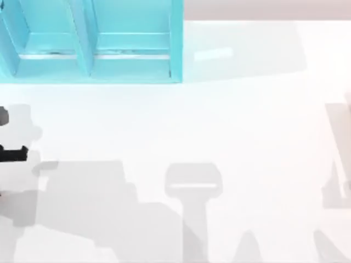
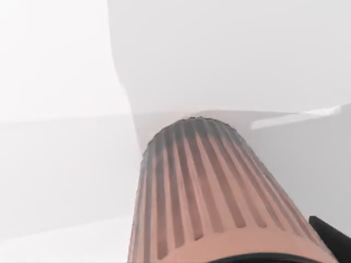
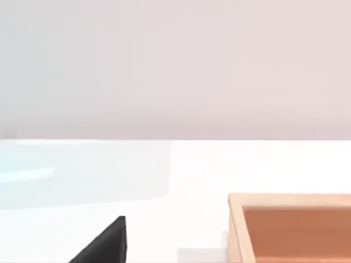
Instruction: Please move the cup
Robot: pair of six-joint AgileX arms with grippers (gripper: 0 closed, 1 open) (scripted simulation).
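The ribbed brown cup [image 2: 219,192] fills the left wrist view, its long axis running away from the camera, narrow end farthest. Below lies a white table [image 1: 219,126], with a turquoise shelf [image 1: 93,44] at its far left. The cup sits right against the left gripper [image 2: 329,233]; its grip cannot be told. An orange box [image 3: 290,224] shows near the right arm.
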